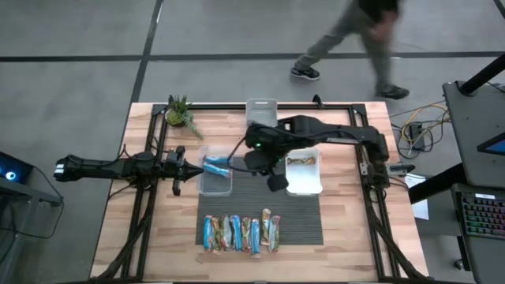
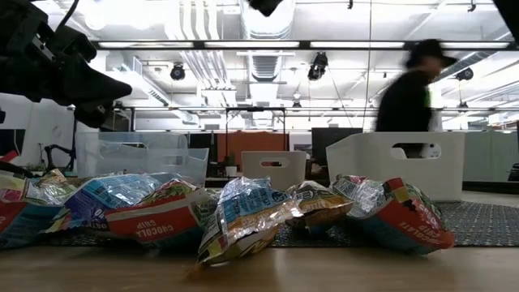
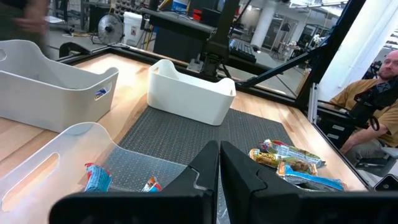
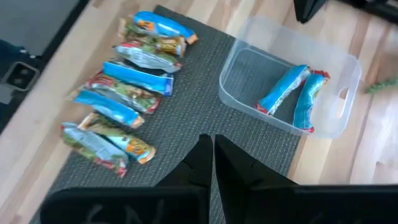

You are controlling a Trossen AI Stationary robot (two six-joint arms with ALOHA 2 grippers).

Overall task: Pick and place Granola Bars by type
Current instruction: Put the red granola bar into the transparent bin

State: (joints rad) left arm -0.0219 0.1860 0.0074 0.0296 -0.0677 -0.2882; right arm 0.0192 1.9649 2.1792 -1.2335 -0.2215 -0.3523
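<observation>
Sorting scene, taking the dark ribbed mat as landmark. A row of granola bars lies side by side on the mat's edge nearest the robot's base, wrappers touching or overlapping. At the far left corner of the mat stands a clear bin holding two blue bars; at the far right corner stands a white bin holding one brownish bar. A third bin sits beyond the mat, with a small potted plant to its left.

The right gripper hovers above the middle of the mat, between the two bins, its jaws clenched and carrying nothing. The left gripper waits just left of the clear bin, jaws likewise pressed together and empty. A person walks past beyond the table; a second person sits off to the side.

Handling, as a judgement: the bars look light, with slick, crinkled foil wrappers that would dent and slide rather than resist. The bar inside is probably firm yet breakable. A grasp across the narrow width near mid-length seems safest; the flat sealed ends would likely fold. Because neighbours touch, an end bar of the row offers the clearest finger access.
</observation>
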